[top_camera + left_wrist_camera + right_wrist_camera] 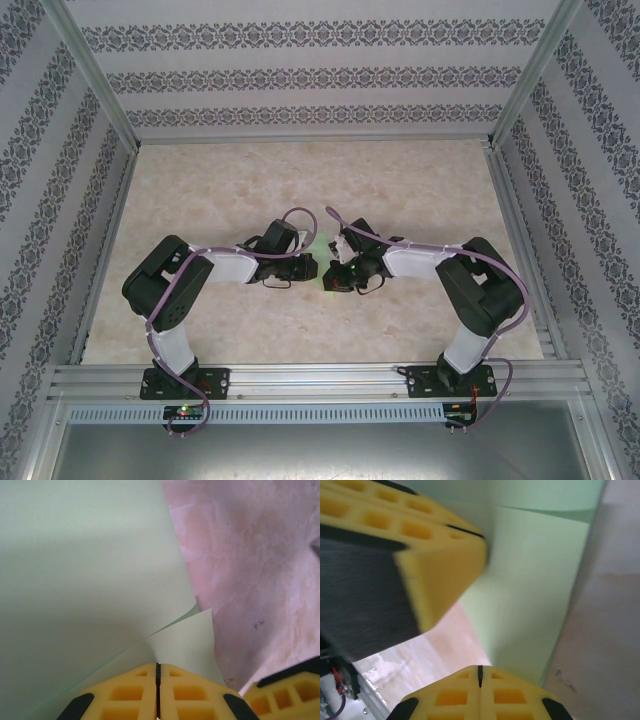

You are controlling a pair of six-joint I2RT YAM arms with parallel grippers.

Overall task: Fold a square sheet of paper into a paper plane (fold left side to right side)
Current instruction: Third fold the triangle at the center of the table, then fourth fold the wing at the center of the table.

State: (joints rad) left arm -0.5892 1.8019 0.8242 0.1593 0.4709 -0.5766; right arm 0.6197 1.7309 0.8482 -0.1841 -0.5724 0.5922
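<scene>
The square sheet of paper (85, 580) is pale mint-green, plain and unmarked. It lies near the middle of the tabletop (300, 180), partly folded. One layer rises and curves over a flatter lower layer. In the left wrist view the lower layer's free corner points to about 1 o'clock. The closed left tool (157, 666) pinches its near part.

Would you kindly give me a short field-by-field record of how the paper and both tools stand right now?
sheet: pale mint-green sheet of paper, curved and partly doubled over, not lying flat
left tool: shut on the sheet
right tool: shut, apparently pinching the sheet's edge
spacing: both tools close together at mid-table
surface: pinkish marbled table top
progress: no plane shape yet
</scene>
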